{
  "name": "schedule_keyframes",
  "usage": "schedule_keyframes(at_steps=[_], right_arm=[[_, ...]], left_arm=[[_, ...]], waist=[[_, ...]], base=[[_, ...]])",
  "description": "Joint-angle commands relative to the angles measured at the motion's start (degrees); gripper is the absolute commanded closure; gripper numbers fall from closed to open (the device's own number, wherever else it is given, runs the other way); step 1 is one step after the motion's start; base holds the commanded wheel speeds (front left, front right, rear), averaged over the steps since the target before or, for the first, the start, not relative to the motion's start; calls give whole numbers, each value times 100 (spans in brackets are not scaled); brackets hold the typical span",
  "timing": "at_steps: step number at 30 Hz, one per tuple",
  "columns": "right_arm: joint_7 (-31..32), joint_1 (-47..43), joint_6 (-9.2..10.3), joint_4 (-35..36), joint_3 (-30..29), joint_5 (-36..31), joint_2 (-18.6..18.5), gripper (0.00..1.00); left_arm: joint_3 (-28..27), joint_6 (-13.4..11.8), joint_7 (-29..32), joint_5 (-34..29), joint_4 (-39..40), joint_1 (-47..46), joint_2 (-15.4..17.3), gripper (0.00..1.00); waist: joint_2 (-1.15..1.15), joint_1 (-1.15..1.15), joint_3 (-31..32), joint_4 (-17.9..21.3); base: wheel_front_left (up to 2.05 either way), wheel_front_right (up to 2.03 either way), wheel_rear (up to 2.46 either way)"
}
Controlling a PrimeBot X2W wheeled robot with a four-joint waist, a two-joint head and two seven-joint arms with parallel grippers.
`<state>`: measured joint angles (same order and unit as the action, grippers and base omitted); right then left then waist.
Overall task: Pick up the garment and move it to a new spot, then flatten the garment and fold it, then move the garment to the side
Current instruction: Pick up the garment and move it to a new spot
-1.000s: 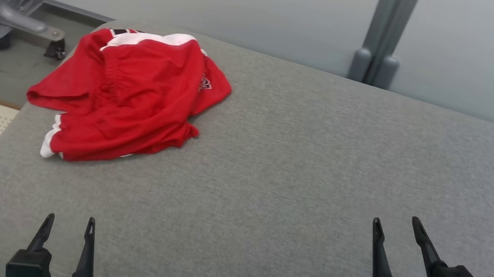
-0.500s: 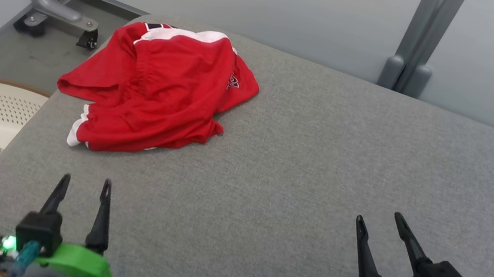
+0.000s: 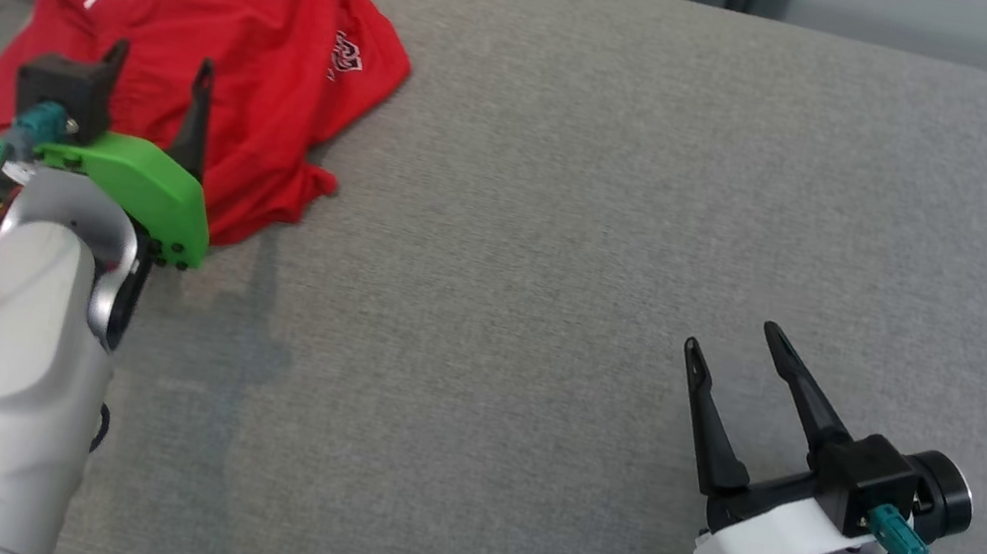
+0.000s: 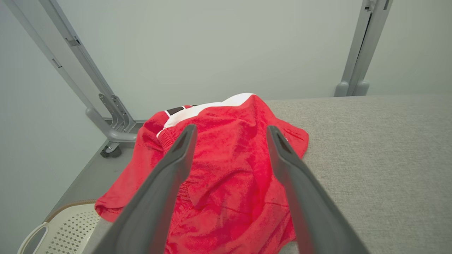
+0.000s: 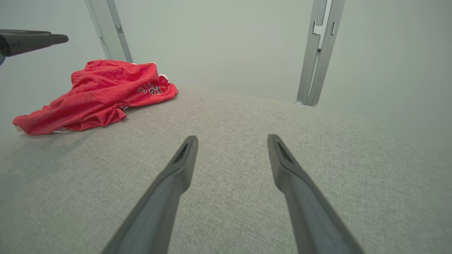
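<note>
Left tool (image 3: 163, 56) hangs with both dark fingers spread wide and nothing between them, just over the near edge of the red shorts (image 3: 280, 47). The shorts lie crumpled at the far left corner of the grey cloth-covered desk (image 3: 621, 188), the heap stretching roughly left to right, its white-trimmed edge toward the far side. Right tool (image 3: 732, 336) is equally wide open and empty, well apart over bare desk at the near right. The left arm is plainly nearer; the pickup looks like a reach straight ahead and down.
</note>
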<state>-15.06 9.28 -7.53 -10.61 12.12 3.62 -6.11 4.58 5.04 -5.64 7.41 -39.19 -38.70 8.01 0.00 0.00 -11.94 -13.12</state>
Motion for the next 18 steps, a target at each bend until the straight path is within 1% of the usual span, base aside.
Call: schedule_keyframes(at_steps=[1, 5, 7, 10, 11, 12, 15, 18], right_arm=[[-18, 104, 8, 15, -1, 50, -25, 0], [-18, 189, 8, 4, 27, 96, -17, 0], [-18, 216, 8, -1, 37, 100, -24, 0], [-19, 218, 8, -12, 8, 118, -2, 0], [-18, 211, 8, -20, -5, 126, 12, 0], [-18, 204, 8, -22, -21, 134, 25, 0], [-18, 112, 8, -62, -91, 155, 71, 0], [-19, 3, 8, -129, -124, 168, 109, 0]], left_arm=[[-27, 1, 98, 9, -230, -235, 91, 0], [-64, 20, 376, 26, -885, -702, 353, 0], [-50, -93, 563, -63, -1241, -871, 528, 0], [-2, -270, 771, -172, -1641, -1012, 683, 0], [-5, -344, 849, -194, -1772, -1059, 736, 11], [15, -372, 854, -234, -1822, -1098, 776, 100], [45, -459, 693, -287, -1961, -1143, 892, 100], [113, -464, 633, -298, -2075, -1059, 907, 100]], waist=[[0, 0, -761, 799], [0, 0, -870, 1038], [0, 0, -916, 1131], [0, 0, -926, 1206], [0, 0, -912, 1222], [0, 0, -899, 1229], [0, 0, -772, 1199], [0, 0, -571, 1126]], base=[[0, 0, 0], [0, 0, 0], [0, 0, 0], [0, 0, 0], [0, 0, 0], [0, 0, 0], [0, 0, 0], [0, 0, 0]])
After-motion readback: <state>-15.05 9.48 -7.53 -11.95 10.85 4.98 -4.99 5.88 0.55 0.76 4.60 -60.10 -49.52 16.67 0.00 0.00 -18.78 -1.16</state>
